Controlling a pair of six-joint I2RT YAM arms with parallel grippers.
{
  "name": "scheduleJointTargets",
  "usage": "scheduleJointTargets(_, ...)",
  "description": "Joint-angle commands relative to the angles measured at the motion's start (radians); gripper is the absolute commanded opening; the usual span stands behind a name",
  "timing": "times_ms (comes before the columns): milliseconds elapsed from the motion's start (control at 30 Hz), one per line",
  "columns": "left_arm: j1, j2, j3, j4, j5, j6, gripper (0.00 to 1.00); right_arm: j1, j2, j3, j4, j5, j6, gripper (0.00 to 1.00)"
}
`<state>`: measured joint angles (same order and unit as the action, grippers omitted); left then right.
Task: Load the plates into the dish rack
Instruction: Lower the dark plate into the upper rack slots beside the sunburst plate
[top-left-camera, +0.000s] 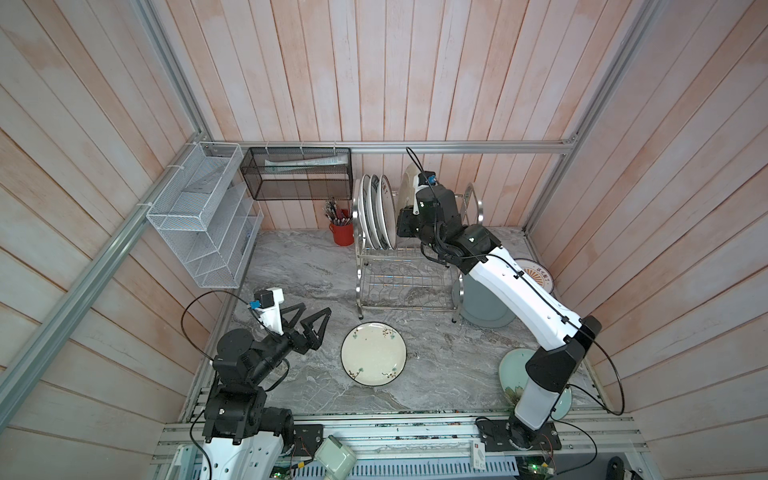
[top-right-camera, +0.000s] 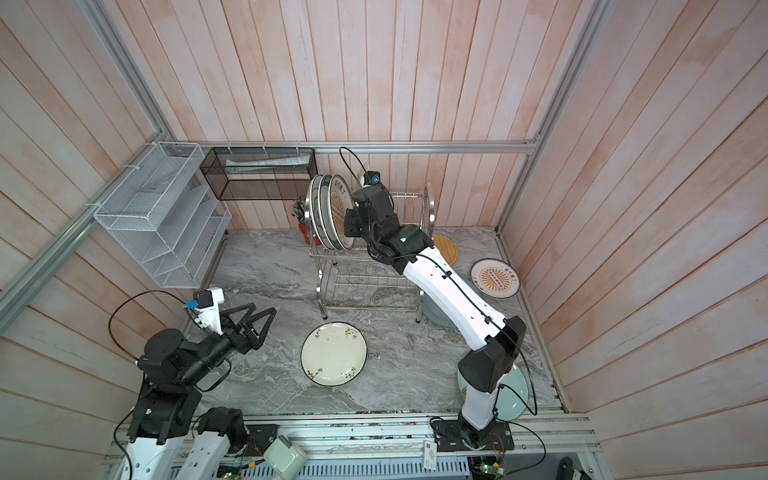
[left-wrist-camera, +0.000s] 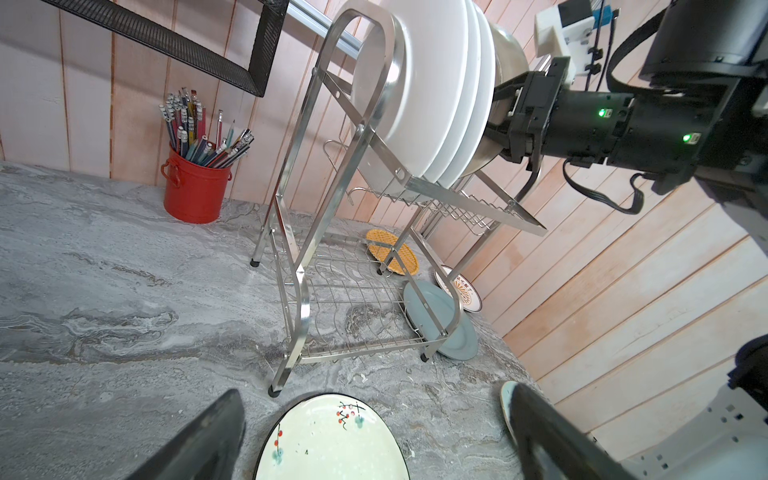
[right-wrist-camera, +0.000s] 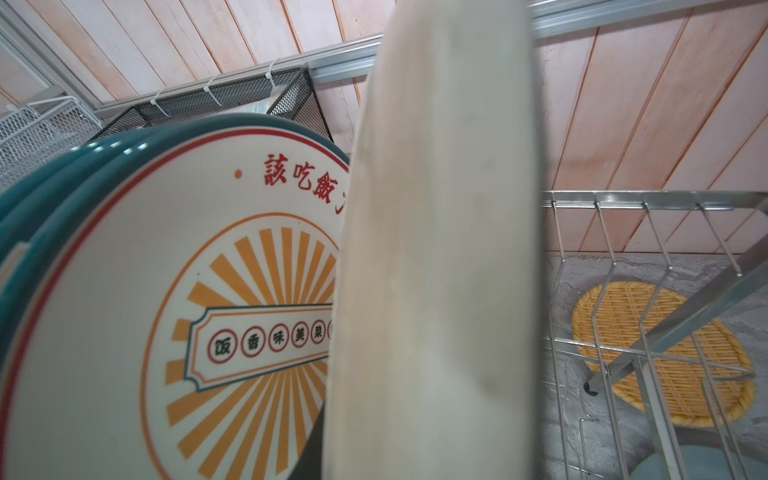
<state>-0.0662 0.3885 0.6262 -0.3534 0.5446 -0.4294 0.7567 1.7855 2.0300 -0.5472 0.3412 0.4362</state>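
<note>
The steel dish rack (top-left-camera: 399, 270) (top-right-camera: 365, 286) (left-wrist-camera: 299, 266) stands at the back. Three plates (top-left-camera: 376, 212) (top-right-camera: 328, 216) stand upright in its top tier, the nearest a sunburst plate (right-wrist-camera: 166, 291). My right gripper (top-left-camera: 404, 208) (top-right-camera: 353, 214) is shut on a plain cream plate (top-left-camera: 410, 180) (right-wrist-camera: 436, 249), held on edge over the top tier beside them. Its jaws are hidden in the right wrist view. A cream floral plate (top-left-camera: 373, 354) (top-right-camera: 333, 354) (left-wrist-camera: 328, 440) lies flat in front of the rack. My left gripper (top-left-camera: 309, 322) (left-wrist-camera: 374, 395) hangs open just left of it, holding nothing.
A grey-blue plate (top-left-camera: 484, 307) (left-wrist-camera: 440, 320) lies flat at the rack's right foot. A sunburst plate (top-right-camera: 495, 278), an orange lattice plate (top-right-camera: 445, 247) and a pale green plate (top-right-camera: 517, 395) lie on the right. A red pencil pot (top-left-camera: 341, 235), white mesh organiser (top-left-camera: 203, 220) and black basket (top-left-camera: 297, 174) line the back left.
</note>
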Motion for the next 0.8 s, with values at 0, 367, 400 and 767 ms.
scheduleJointTargets(0,-0.001,-0.013,-0.013,-0.001,0.009,0.02,1.0,-0.006,0.0,0.043,0.078,0.048,-0.03,0.0)
scheduleJointTargets(367,-0.001,-0.016,-0.012,-0.001,0.009,0.021,1.0,-0.01,0.019,0.004,0.072,0.042,-0.03,0.0)
scheduleJointTargets(400,-0.001,-0.016,-0.012,-0.001,0.009,0.021,1.0,-0.01,0.019,-0.004,0.073,0.046,-0.031,0.0)
scheduleJointTargets(767,-0.001,-0.019,-0.013,-0.001,0.009,0.021,1.0,-0.006,0.024,-0.037,0.048,0.112,-0.04,0.0)
